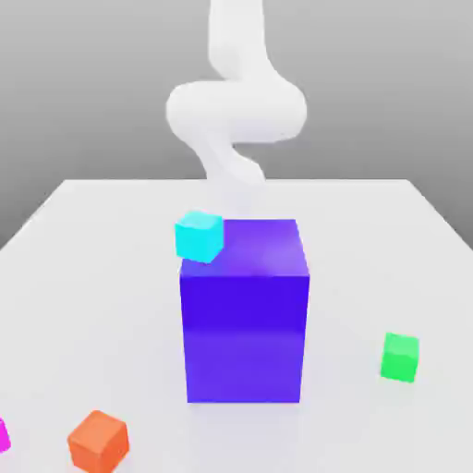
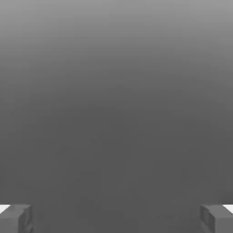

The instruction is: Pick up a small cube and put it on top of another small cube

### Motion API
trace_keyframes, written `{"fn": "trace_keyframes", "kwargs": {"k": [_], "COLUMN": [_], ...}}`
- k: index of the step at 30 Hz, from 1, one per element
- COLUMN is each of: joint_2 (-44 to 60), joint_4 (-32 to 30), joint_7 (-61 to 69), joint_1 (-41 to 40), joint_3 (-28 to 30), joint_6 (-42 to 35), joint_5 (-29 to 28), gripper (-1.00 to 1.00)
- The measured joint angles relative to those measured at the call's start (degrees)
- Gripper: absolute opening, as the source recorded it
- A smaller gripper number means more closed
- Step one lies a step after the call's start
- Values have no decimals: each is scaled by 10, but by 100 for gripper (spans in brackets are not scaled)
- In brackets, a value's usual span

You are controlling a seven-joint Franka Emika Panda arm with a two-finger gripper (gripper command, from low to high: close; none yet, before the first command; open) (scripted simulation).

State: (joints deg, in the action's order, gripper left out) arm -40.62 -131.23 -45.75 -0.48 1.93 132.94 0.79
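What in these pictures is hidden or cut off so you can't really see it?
- Magenta cube: exterior view, mostly cut off by the left edge.
- Cyan cube: exterior view; unclear whether it rests on the big blue cube or behind it.
- Claw: hand view, only the two fingertips show, wide apart; the bottom edge cuts the rest.

Soft, even light falls on the white table (image 1: 83,240), with faint shadows. The big blue-violet cube (image 1: 245,314) shows a pale sheen on top. Edges look slightly blurred, perhaps from rendering.
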Motion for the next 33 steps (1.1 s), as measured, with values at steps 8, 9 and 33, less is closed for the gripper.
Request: {"fn": "trace_keyframes", "kwargs": {"k": [8, 9, 33], "joint_2": [169, 189, 686], "joint_4": [18, 20, 76], "joint_7": [8, 10, 56], "joint_1": [-17, -19, -163], "joint_3": [65, 73, 161], "joint_6": [38, 43, 167], "joint_5": [33, 38, 162], "gripper": [0, 0, 0]}}
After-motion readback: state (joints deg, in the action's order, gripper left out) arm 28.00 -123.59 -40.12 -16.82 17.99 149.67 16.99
